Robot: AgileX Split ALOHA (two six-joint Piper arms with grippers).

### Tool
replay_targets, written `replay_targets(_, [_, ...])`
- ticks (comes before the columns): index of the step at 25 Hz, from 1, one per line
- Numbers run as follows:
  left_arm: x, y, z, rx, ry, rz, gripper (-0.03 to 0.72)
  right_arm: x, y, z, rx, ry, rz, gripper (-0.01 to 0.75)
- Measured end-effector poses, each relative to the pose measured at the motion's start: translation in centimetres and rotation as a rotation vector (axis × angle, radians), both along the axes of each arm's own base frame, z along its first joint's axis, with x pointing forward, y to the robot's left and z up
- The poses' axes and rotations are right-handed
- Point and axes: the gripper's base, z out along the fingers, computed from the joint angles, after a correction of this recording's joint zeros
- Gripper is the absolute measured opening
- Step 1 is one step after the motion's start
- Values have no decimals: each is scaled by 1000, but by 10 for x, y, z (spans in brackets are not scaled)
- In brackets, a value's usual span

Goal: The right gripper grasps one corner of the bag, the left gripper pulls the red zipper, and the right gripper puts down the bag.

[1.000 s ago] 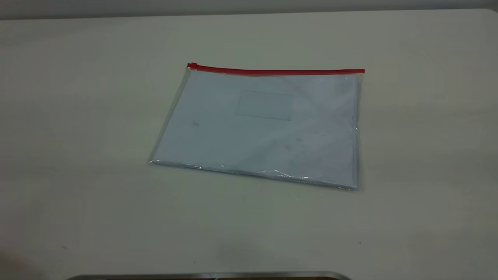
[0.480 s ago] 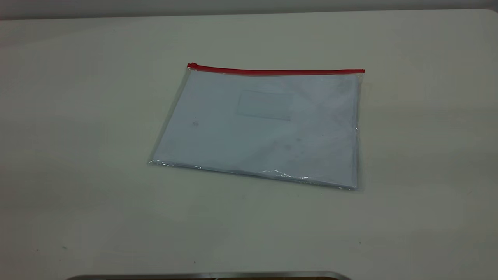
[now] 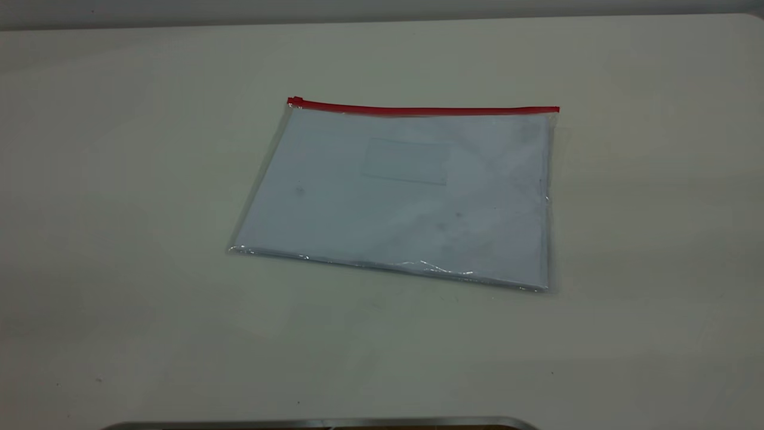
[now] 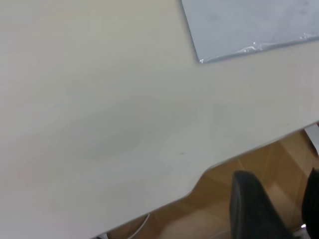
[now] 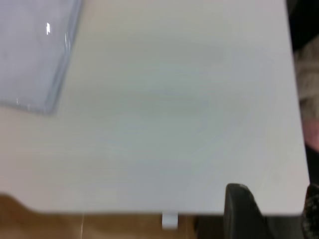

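Left pincer point(image 4: 279, 209): seen only in its own wrist view, where two dark fingers point(image 4: 251, 209) show with a clear gap between them, so the pincer stands spread and holds nothing. It hangs past the near edge of the bench point(image 4: 99, 124), over a wooden floor point(image 4: 219, 199), well apart from the bag point(image 4: 249, 25), of which one corner shows in that view.

Right pincer point(image 5: 274, 214): seen only in its own wrist view. One dark finger point(image 5: 241, 211) and the edge of a second show, with a gap between them; spread, nothing held. It sits at the bench edge point(image 5: 149, 124), well apart from the bag point(image 5: 30, 50), one corner of which shows there.

Neither arm shows in the exterior view.

Bag point(image 3: 406, 197): lies flat near the middle of the bench point(image 3: 119, 179) in the exterior view, white paper visible through the clear plastic, a faint rectangular pocket point(image 3: 407, 161) in its upper half. The near edge at 6 o'clock is crinkled and glossy.

Red zipper point(image 3: 424, 109): runs along the far long edge, at 12 o'clock of the bag. Its slider tab point(image 3: 295, 101) sits at the 9 o'clock end. The corner point(image 3: 554, 112) at the 3 o'clock end of the strip lies on the bench, untouched.
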Motion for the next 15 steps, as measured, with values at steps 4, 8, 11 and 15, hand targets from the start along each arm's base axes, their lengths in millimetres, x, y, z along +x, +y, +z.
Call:
replay_targets(4, [-1,0,0,-5,-2,112,316,-18,-1,2,2,-120,-3,330])
replay_targets(8, [-4,0,0,-10,-23,251,316,-31,-1,1,4,-206,-4,330])
replay_targets(11, [-8,0,0,-16,-50,326,316,-32,-1,1,4,-209,-4,330])
replay_targets(15, [-14,0,-1,-24,-90,376,316,-32,-1,1,4,-208,-4,330])
